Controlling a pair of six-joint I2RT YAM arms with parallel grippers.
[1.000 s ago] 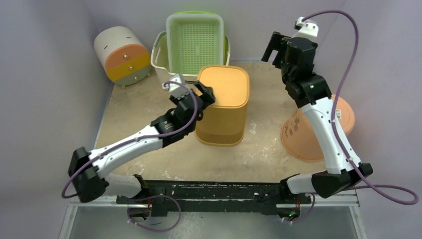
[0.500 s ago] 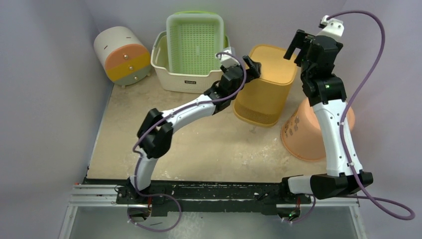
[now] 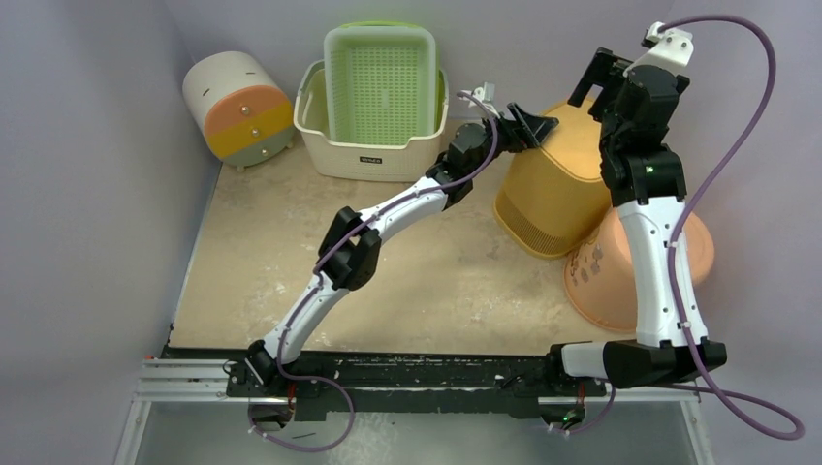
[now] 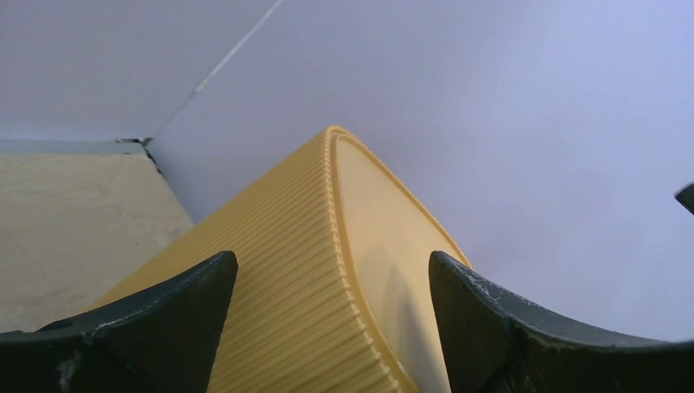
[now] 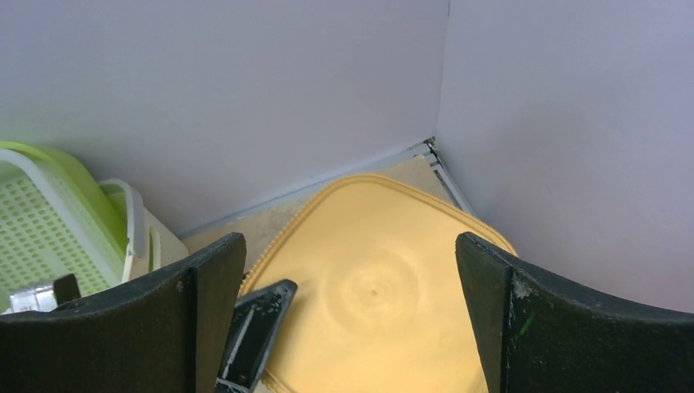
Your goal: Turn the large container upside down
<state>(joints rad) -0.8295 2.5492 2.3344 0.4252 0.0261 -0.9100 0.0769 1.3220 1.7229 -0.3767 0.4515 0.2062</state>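
Note:
The large container [image 3: 553,199] is a ribbed yellow bin at the back right of the table. It is tilted, its flat closed face turned up toward the back corner. My left gripper [image 3: 531,126] reaches across to its upper edge with jaws open. In the left wrist view, the gripper [image 4: 331,260] straddles that edge, one finger over the ribbed wall [image 4: 278,246], the other over the flat face. My right gripper [image 3: 603,77] hovers open just above. In its wrist view the flat face [image 5: 385,286] lies below the gripper [image 5: 352,241], and a left fingertip [image 5: 258,323] rests on that face.
An orange bucket [image 3: 679,262] stands upside down right of the yellow bin, behind the right arm. A green basket [image 3: 378,77] sits in a white tub [image 3: 330,145] at the back. A round white-and-orange drawer unit [image 3: 237,107] stands back left. Walls close in behind and at right.
The left arm has stretched out to the back right, and the yellow container has slid with it from the table's middle and tipped over. The right gripper rose and drew back.

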